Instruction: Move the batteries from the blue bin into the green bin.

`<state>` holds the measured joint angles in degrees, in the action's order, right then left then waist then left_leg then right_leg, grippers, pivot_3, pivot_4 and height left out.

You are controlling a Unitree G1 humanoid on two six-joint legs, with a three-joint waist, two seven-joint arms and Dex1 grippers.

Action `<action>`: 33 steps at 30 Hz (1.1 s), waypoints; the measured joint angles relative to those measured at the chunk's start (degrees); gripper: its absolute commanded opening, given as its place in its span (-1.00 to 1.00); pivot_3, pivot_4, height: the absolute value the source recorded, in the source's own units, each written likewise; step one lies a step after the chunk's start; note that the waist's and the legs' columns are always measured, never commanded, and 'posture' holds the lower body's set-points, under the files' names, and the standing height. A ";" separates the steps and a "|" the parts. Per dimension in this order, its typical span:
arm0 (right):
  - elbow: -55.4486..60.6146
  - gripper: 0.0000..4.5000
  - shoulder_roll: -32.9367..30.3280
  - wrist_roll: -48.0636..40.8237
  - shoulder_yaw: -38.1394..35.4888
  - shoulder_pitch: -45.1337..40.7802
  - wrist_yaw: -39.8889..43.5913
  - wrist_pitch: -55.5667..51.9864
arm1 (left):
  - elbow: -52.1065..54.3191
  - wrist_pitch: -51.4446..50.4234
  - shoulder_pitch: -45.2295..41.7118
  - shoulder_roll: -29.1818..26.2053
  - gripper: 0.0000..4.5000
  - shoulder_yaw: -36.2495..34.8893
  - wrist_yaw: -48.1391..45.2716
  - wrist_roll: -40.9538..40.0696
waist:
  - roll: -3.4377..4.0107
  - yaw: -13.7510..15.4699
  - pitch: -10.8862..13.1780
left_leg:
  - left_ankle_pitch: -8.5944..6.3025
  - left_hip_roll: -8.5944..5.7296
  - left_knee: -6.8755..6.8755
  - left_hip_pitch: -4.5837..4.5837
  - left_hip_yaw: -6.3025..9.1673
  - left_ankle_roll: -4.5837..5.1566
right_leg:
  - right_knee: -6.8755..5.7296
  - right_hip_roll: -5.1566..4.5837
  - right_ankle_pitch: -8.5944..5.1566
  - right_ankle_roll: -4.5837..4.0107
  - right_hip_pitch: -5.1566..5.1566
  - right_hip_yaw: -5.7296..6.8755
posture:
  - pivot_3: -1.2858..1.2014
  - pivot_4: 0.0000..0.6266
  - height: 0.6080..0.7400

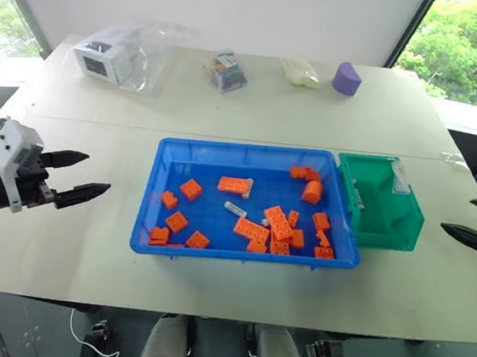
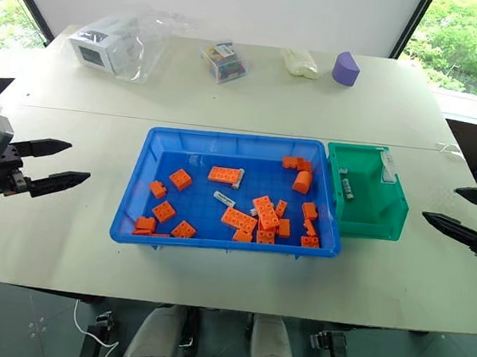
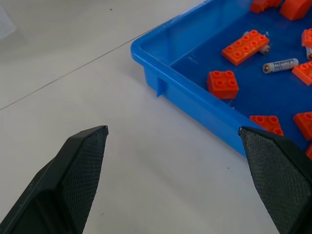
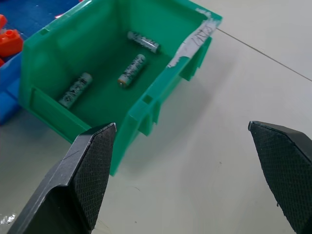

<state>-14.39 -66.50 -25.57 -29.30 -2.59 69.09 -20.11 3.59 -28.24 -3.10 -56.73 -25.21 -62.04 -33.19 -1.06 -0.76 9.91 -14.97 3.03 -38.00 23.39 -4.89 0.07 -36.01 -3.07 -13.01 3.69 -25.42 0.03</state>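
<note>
The blue bin (image 1: pixel 250 148) sits mid-table, strewn with orange bricks (image 1: pixel 278 225). Among them lies a silvery battery (image 1: pixel 235 209), and a second battery (image 3: pixel 263 41) is tucked against a long brick. The green bin (image 1: pixel 386 232) stands against the blue bin's right end, with three batteries (image 4: pixel 132 70) on its floor. My left gripper (image 1: pixel 97 173) hovers open over the table left of the blue bin, holding nothing. To the right of the green bin, my right gripper (image 1: pixel 457 214) hangs open and empty too.
Along the table's far edge lie a clear bag with a white box (image 1: pixel 106 58), a small clear box of coloured items (image 1: pixel 226 71), a pale bag (image 1: pixel 300 72) and a purple block (image 1: pixel 346 78). Bare tabletop flanks both bins.
</note>
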 measured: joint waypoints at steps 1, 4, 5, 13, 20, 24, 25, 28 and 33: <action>0.38 0.99 0.02 0.03 0.18 -0.33 -0.11 -0.29 | 0.03 -0.09 -0.10 0.03 1.00 0.00 0.08 -0.01 | 0.00 0.00 0.00 | 0.00 0.00 0.00 0.00 0.00 0.00 | 0.00 0.00 0.00 0.00 0.00 0.00 | 0.03 -0.52 0.91; 0.86 0.99 0.25 0.56 1.29 -1.29 -0.80 -0.39 | 0.66 -1.13 -1.28 1.03 1.00 0.08 1.29 -0.08 | -0.02 0.01 0.01 | 0.00 -0.02 0.00 0.00 -0.01 0.00 | 0.00 0.00 0.00 0.00 0.01 0.00 | 0.03 -0.52 0.91; 0.86 0.99 0.32 0.73 1.61 -1.33 -1.05 -0.39 | 1.11 -1.61 -1.40 1.22 1.00 0.16 1.65 -0.10 | -0.02 0.03 0.01 | 0.00 -0.05 0.00 0.00 -0.01 0.00 | -0.01 -0.04 0.00 0.00 0.01 0.00 | 0.03 -0.52 0.91; 0.79 0.99 0.54 1.66 2.16 -2.76 -2.88 -1.94 | 2.29 -4.05 -1.88 1.70 1.00 0.13 2.91 -2.09 | -0.01 0.01 0.01 | 0.00 -0.08 0.00 -0.01 -0.03 0.01 | -0.02 -0.06 0.00 0.01 0.01 0.00 | 0.03 -0.52 0.91; 0.80 0.99 0.71 0.70 2.19 -4.40 -3.04 -6.33 | 3.21 -5.22 -1.97 1.67 1.00 0.06 2.39 -3.27 | -0.01 0.01 0.01 | 0.01 -0.08 -0.01 -0.01 -0.04 0.01 | -0.03 -0.05 0.01 0.01 0.02 0.00 | 0.03 -0.52 0.91; 2.23 0.99 0.71 0.75 4.42 -7.49 -3.31 -6.60 | 4.87 -5.54 -3.30 0.89 1.00 0.08 2.01 -3.78 | -0.01 -0.13 0.01 | 0.01 -0.08 -0.01 -0.02 -0.04 0.01 | -0.05 -0.04 0.01 0.01 0.02 0.00 | 0.03 -0.52 0.91; 3.38 0.99 0.68 0.75 5.93 -9.12 -3.21 -6.77 | 5.89 -5.99 -3.80 0.38 1.00 0.08 1.63 -4.09 | -0.01 -0.21 0.01 | 0.01 -0.08 -0.01 -0.02 -0.04 0.01 | -0.06 -0.03 0.01 0.01 0.02 0.00 | 0.03 -0.52 0.91; 7.63 0.99 0.61 0.71 11.24 -15.50 -2.42 -7.92 | 9.29 -6.64 -4.83 -0.80 1.00 0.48 0.01 -5.45 | 0.06 -0.39 0.05 | 0.01 -0.07 -0.01 -0.03 -0.04 0.01 | -0.08 -0.01 0.01 0.01 0.00 -0.01 | 0.03 -0.52 0.91; 16.06 0.99 5.75 1.84 26.08 -33.53 -1.83 -13.18 | 14.86 -8.22 -6.11 -1.88 1.00 3.13 -3.35 -8.12 | 0.14 -0.45 0.12 | 0.00 0.00 -0.01 -0.01 0.00 0.01 | -0.09 0.16 0.00 -0.02 -0.04 -0.02 | 0.03 -0.52 0.91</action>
<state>1.67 -60.75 -23.73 -3.22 -36.12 67.26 -33.29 18.45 -36.46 -9.21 -58.61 -22.07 -65.39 -41.31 -0.91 -1.21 10.03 -14.96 3.03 -38.01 23.38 -4.89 0.08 -36.10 -2.91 -13.01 3.67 -25.46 0.00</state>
